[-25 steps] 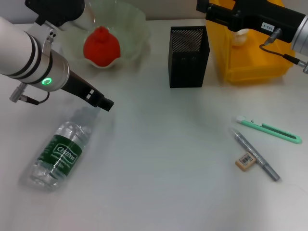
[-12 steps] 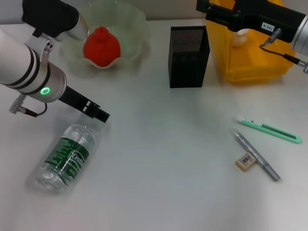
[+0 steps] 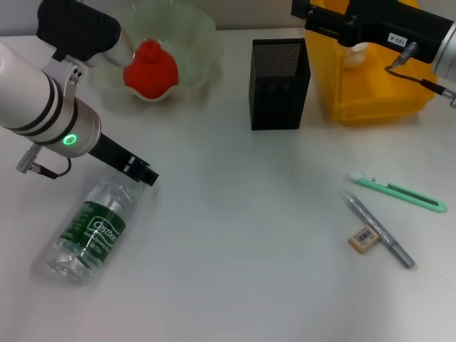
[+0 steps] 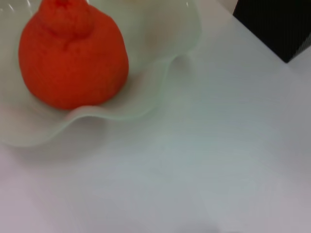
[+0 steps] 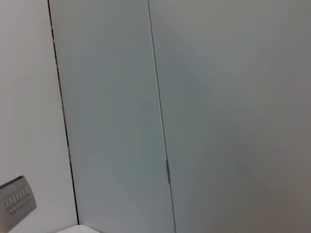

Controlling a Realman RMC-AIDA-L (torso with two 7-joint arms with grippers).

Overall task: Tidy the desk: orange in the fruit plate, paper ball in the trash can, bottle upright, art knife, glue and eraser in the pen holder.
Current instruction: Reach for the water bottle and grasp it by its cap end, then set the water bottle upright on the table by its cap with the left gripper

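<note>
Over desk's left | left arm (image 3: 43, 107) angled above lying bottle (image 3: 91, 231) | gripper state: cannot tell

white desk (image 3: 242, 235), grey wall panels (image 5: 204, 107)

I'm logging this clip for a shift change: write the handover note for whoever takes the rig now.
Left gripper: low over the bottle's neck end, holding nothing; fingers unclear.
Right arm: raised over the trash can, gripper not in view.
Done: orange in plate; something pale in the trash can, maybe the paper ball.
Left: bottle lies on its side; knife, glue, eraser lie on the desk, pen holder awaits them.
</note>
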